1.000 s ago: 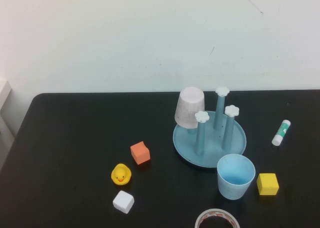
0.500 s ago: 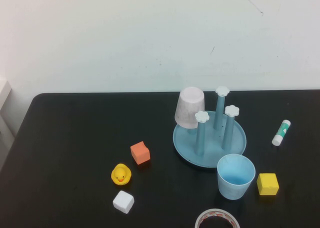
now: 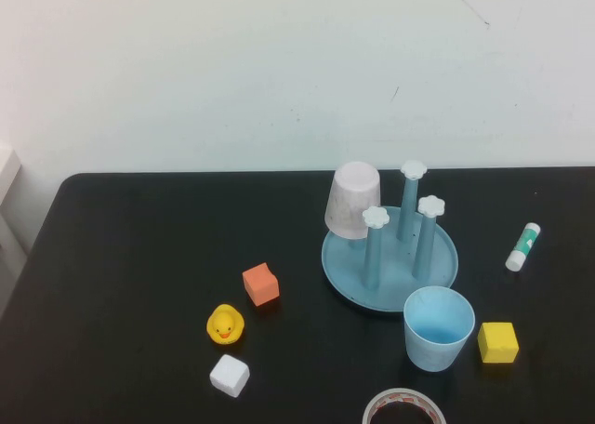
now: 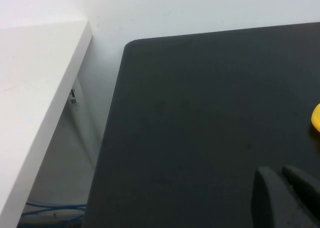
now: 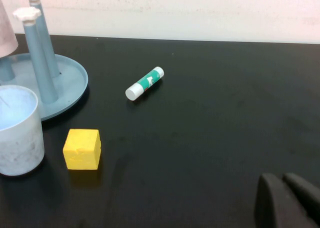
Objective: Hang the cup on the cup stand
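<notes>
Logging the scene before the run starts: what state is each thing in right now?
cup: upright, mouth up, on the table beside the stand
stand: three pegs free, one taken
pink cup: upside down on a peg
glue stick: lying down, capped
duck: upright
tape: lying flat
left hand: shut, empty, above the table
right hand: shut, empty, above the table

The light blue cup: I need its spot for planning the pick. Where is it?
In the high view, the cup stands upright at the table's near right, just in front of the cup stand, beside the yellow cube.
</notes>
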